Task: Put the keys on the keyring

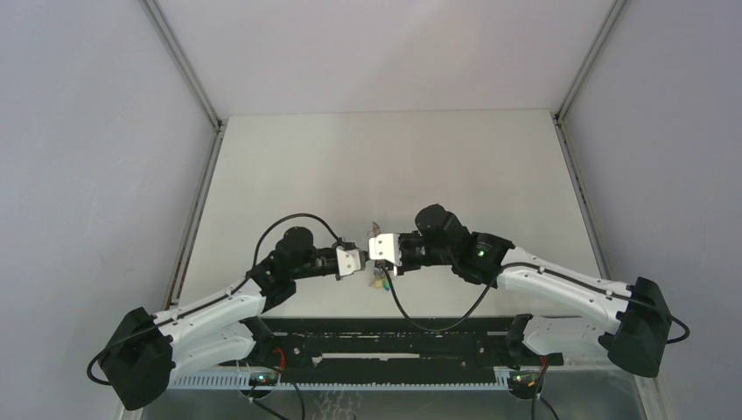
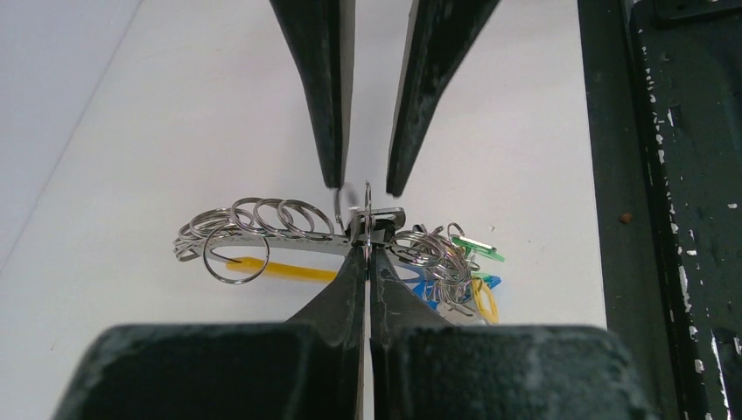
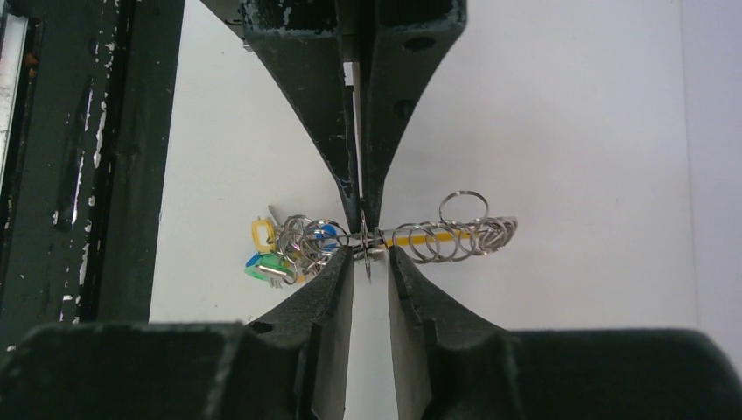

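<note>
The keyring is a silvery bar strung with several wire rings, over a yellow band, with blue and green tags bunched at one end. My left gripper is shut on the bar's middle and holds it above the table. My right gripper faces it tip to tip and stands open, its fingers either side of a thin ring that hangs edge-on at the bar's middle. In the top view both grippers meet at centre, the tags dangling below. The keys are hidden.
A black rail runs along the table's near edge, close beside the tag end of the bunch. The white table stretches away behind the grippers, bounded by grey walls and metal corner posts.
</note>
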Controlling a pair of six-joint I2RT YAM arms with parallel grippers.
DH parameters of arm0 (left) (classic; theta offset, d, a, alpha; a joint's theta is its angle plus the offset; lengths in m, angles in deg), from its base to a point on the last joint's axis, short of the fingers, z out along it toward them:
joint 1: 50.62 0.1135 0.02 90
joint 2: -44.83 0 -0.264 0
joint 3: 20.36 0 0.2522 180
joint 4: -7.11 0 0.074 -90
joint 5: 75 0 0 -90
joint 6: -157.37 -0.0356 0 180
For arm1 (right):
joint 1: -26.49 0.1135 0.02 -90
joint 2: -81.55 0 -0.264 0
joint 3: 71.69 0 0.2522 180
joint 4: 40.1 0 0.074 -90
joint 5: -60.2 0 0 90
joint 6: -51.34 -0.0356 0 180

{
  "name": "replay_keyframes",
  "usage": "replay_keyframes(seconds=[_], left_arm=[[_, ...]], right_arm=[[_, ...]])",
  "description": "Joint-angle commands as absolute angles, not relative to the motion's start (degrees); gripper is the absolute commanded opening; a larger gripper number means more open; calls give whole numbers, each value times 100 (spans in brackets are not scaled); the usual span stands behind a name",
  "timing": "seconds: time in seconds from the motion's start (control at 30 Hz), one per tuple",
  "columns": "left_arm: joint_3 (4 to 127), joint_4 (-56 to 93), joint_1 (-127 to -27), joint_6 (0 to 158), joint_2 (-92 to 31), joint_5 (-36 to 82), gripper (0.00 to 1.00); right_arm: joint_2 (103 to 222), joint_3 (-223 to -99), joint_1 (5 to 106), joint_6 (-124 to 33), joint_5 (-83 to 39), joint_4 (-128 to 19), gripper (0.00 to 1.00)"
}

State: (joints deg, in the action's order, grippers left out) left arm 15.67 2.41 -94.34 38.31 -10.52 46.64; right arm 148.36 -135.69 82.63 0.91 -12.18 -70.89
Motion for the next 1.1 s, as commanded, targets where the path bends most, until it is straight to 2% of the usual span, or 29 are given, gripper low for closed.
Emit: replay_keyframes(seconds=[0.0,0.1,0.5,0.87,1.07], left_arm=[[1476,-196,-9464,3837,-912,4642,0],[1476,-198,-9462,3839,-914,4647,0],[1465,-251,-9459,3854,-914,4673,0],[1444,-295,-9465,3864,-893,4681,0],[1446,-305,-9458,3873,-890,4668,0]], right_arm=[[14430,-13431,8101,-47,-1044,-6910,22],[14271,-13315,7945,-69,-888,-6902,25],[14430,-13002,7536,-85,-311,-6479,25],[14706,-13002,7510,-130,-94,-6250,17],[14692,-12958,7461,-184,-97,-6316,16]])
